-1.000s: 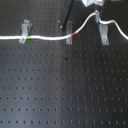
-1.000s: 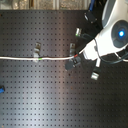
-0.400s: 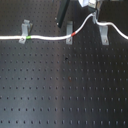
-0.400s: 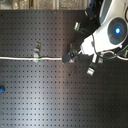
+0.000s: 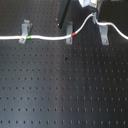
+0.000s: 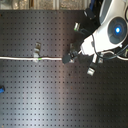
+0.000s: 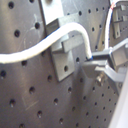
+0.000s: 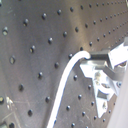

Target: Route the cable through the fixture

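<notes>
The cable (image 5: 47, 37) is lying across the perforated board (image 5: 60, 90) in the first exterior view, running from the first exterior view's left past a clip (image 5: 23, 31) at the green band (image 5: 29, 37), then past a second clip (image 5: 69, 33) at the red band (image 5: 74, 33), and rising in an arc toward the gripper (image 5: 93, 15) at the top edge. A third clip (image 5: 104, 34) is standing just beyond, toward the first exterior view's right, with cable trailing past it. In the first wrist view the fingers (image 7: 107, 57) are pinching the cable narrowly, holding it where it is bending over the bare board. The cord is arching across the fixture's top; whether it is sitting down in the slot cannot be told. Judging by this, the first two clips are looking served, though seating there is too small to confirm. Remaining, as I judge it: lowering the held section into the slot and releasing.
</notes>
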Available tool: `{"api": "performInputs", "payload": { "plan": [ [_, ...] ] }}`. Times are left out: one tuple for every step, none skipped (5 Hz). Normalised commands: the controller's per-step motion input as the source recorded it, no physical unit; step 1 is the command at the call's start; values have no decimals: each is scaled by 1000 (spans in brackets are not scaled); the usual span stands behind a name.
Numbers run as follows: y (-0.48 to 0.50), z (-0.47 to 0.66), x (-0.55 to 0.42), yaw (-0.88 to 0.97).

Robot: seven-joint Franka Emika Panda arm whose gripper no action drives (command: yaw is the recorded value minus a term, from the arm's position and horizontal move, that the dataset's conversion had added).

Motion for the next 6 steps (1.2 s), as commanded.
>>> {"api": "performInputs", "payload": {
  "plan": [
    [99, 381, -33, 0],
    [144, 382, 54, 0],
    [182, 418, 38, 0],
    [170, 561, 82, 0],
    [164, 574, 89, 0],
    [160, 604, 128, 0]
  ]
}}
